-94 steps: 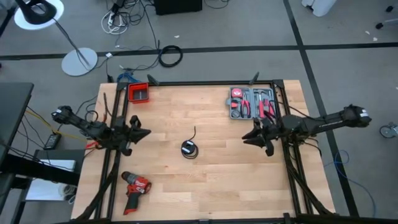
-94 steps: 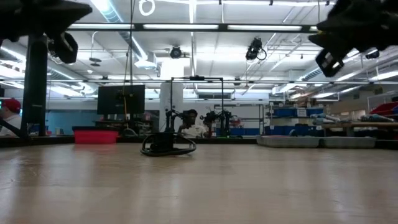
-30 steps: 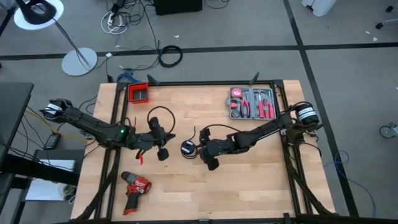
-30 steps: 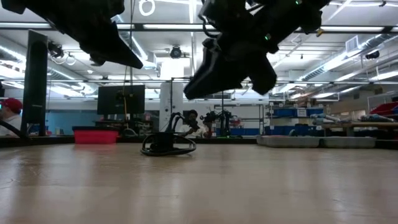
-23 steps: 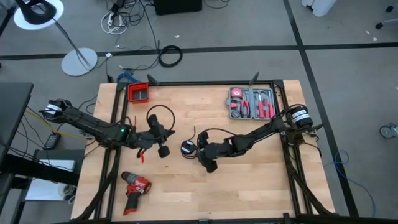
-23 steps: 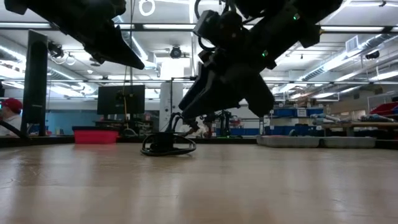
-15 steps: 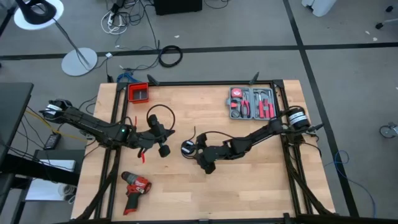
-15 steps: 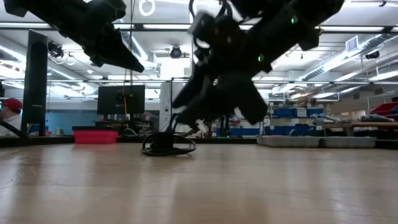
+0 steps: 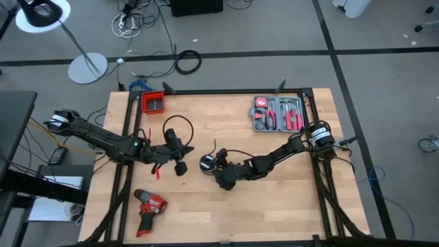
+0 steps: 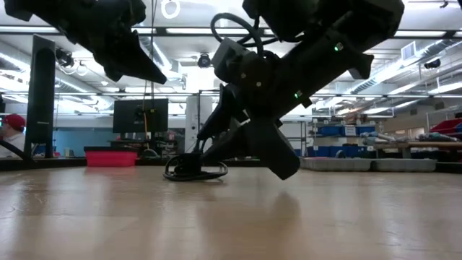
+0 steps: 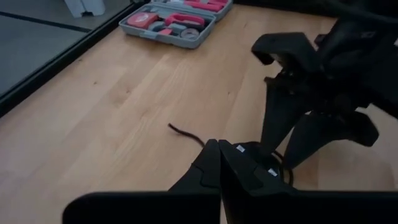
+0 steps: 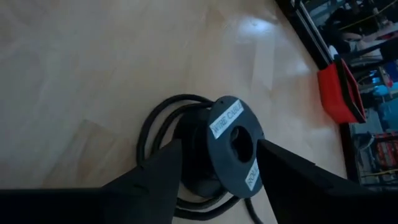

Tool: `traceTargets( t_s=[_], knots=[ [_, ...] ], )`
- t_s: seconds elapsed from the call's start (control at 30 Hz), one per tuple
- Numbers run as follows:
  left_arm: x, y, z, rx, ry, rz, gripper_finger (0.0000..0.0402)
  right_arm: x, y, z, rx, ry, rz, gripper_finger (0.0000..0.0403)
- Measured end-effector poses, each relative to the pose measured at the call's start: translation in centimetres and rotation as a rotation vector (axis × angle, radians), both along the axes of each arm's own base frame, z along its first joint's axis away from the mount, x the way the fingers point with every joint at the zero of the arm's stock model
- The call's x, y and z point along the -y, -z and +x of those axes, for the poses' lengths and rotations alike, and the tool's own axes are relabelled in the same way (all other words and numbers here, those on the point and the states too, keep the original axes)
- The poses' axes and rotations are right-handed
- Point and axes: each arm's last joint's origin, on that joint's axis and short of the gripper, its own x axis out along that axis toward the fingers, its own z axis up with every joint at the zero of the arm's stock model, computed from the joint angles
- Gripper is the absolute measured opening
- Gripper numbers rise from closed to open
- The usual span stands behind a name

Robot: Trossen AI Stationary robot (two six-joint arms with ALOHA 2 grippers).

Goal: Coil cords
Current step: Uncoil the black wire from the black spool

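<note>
The thin black cord (image 9: 208,163) lies bundled around a small dark spool with white labels (image 12: 231,140) on the middle of the wooden table (image 9: 274,206). Its loose tail (image 11: 183,132) trails toward the far edge. My right gripper (image 12: 216,152) is open, low over the table, with one finger on each side of the spool; it also shows in the low view (image 10: 242,141). My left gripper (image 9: 181,165) is shut and empty, above the table just left of the bundle; its closed fingers show in its wrist view (image 11: 219,163). My right gripper stands with its two fingers (image 12: 163,163) on either side of the spool and its cord loops, coming slantwise down from the table's right. I cannot tell whether the fingers touch the cord or the spool. The bundle rests on the table.
A red drill (image 9: 149,204) lies near the table's near left corner. A red bin (image 9: 153,102) stands at the far left and an open tool case (image 9: 278,113) at the far right. People show in the room beyond the table (image 10: 10,133).
My right gripper has gone toward the table's left and down toward the cord bundle, ending with its fingers around the spool. The bundle has stayed where it was.
</note>
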Motion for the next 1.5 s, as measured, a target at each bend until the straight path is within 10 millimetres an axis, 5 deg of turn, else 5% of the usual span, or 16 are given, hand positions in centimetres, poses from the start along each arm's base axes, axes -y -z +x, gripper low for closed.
traceTargets(
  t_s=[0.93,1.23,1.5],
  knots=[
    [0.1,-0.1,0.1,0.015,0.0,-0.023,0.0001,3.2,0.1,0.8,-0.017,-0.038,0.092,0.0143],
    [0.1,-0.1,0.1,0.015,0.0,-0.024,0.0001,3.4,-0.1,0.8,-0.016,-0.009,0.108,0.0013],
    [0.1,-0.1,0.1,0.017,0.008,-0.043,0.0001,3.4,0.0,0.7,-0.025,0.003,0.111,0.0004]
  ],
)
